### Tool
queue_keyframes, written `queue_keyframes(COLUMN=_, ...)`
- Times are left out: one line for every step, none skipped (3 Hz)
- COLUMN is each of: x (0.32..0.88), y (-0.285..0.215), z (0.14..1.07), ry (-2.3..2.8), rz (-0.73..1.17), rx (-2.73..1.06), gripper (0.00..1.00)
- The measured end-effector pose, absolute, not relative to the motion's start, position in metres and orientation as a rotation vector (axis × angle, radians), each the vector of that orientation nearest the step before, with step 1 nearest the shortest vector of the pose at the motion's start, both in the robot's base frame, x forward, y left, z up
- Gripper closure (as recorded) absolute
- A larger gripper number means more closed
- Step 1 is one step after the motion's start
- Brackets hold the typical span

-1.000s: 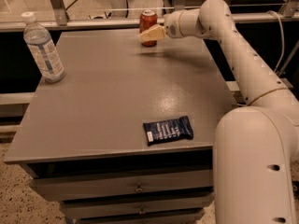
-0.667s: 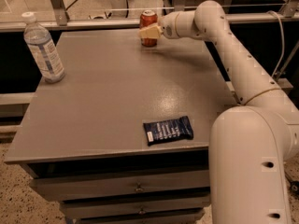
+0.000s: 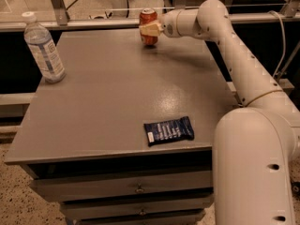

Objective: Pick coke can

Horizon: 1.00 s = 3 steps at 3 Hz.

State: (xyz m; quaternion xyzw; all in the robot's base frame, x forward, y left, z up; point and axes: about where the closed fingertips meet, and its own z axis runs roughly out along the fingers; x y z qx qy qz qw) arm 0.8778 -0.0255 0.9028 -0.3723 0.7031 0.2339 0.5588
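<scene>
The coke can (image 3: 148, 18), red with a silver top, stands upright at the far edge of the grey table (image 3: 112, 97), a little right of the middle. My gripper (image 3: 151, 29) reaches in from the right on the white arm (image 3: 234, 55). It is at the can's front, level with its middle, and covers part of the can's body. The can's base still looks to be on the table.
A clear plastic water bottle (image 3: 44, 48) with a white cap stands at the far left of the table. A flat dark blue snack packet (image 3: 168, 130) lies near the front edge. A rail and glass panel run behind the table. Drawers are below the front edge.
The gripper has moved a little left and up the can's side, from beside its lower right to over its front. The can, bottle and packet have not moved.
</scene>
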Motion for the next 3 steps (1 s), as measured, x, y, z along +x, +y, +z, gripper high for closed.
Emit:
queue_keyframes(x=0.844, y=-0.031, z=0.922, ry=1.616, rz=0.581, rx=-0.942, gripper=1.00)
queue_keyframes(x=0.766, y=-0.046, z=0.941, ry=1.565, rz=0.614, rx=-1.061, gripper=1.00)
queue_keyframes(x=0.768, y=-0.043, z=0.942, ry=1.563, rz=0.615, rx=-1.061, gripper=1.00)
